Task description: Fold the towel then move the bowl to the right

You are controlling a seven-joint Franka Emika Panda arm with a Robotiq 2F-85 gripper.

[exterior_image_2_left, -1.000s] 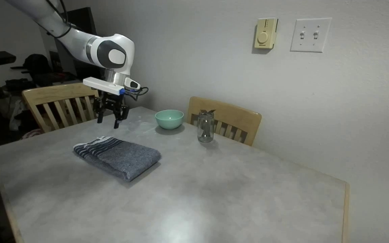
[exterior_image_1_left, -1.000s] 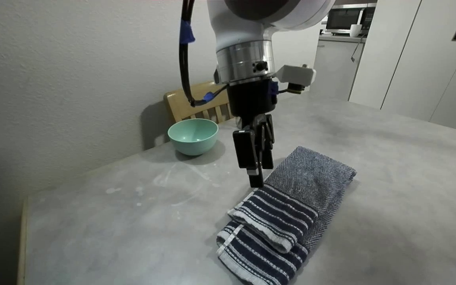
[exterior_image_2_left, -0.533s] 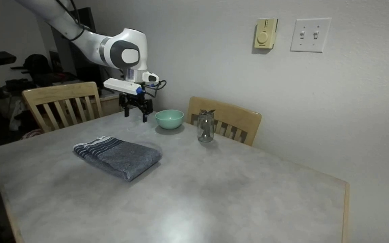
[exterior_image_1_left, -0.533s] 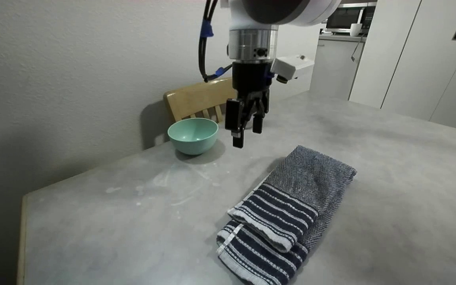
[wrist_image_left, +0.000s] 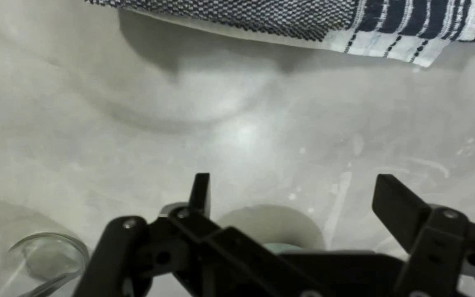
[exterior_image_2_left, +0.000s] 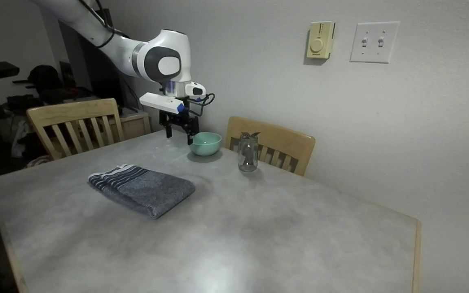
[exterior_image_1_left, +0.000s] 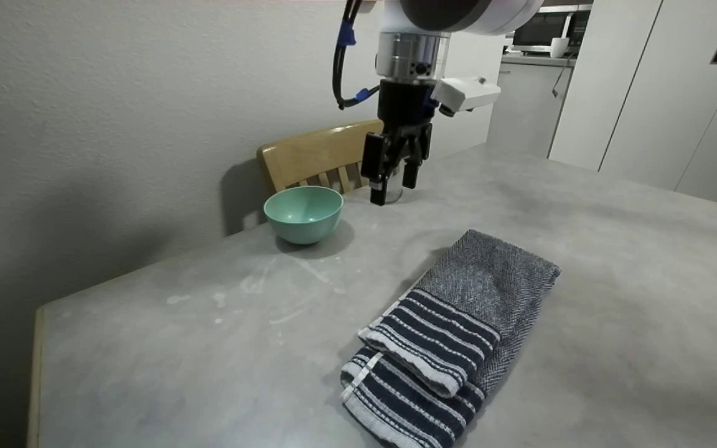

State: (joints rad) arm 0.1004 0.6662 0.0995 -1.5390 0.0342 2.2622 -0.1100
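Currently, the gripper (exterior_image_2_left: 179, 138) hangs above the table (exterior_image_2_left: 283, 228), spread wide. The towel (exterior_image_1_left: 489, 280) lies folded; the bowl (exterior_image_1_left: 304, 219) stands upright.

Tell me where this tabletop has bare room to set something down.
In an exterior view, the widest bare tabletop lies between the towel and the right-hand wooden edge. In an exterior view, a smudged bare patch lies between towel, bowl and left-hand wooden edge. Crowded: along the wall, with bowl, glass jar and hovering gripper.
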